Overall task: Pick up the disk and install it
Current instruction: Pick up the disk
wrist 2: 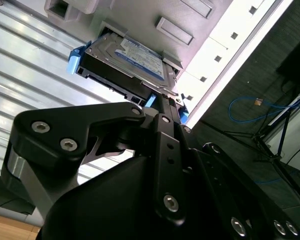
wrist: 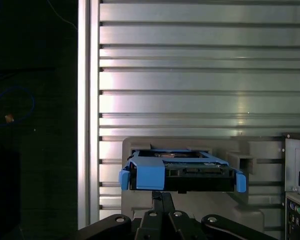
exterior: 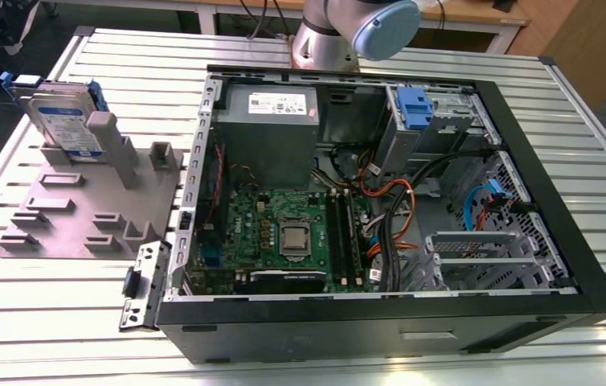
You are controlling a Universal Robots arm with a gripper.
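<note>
Slatted metal surface [exterior: 56,322], carrying all items. Open black computer case [exterior: 389,322], side panel off and its boards and cables exposed; in the first wrist view one corner of it lies off to the side of the tool. Robot arm [exterior: 346,32], a grey and blue joint behind the case.

Grey slotted holder [exterior: 67,209], ahead of the tool and under the disk. The disk [exterior: 67,121] stands on edge in a holder slot: a flat silver metal body with a white-and-blue label [wrist 2: 140,57] and a dark connector edge framed by blue plastic rails [wrist: 182,172]. It sits just beyond the fingertips and is not gripped.

The tool [wrist: 162,195], in both wrist views [wrist 2: 162,97], is black with bolted linkages. Its fingers are drawn together and hold nothing.
</note>
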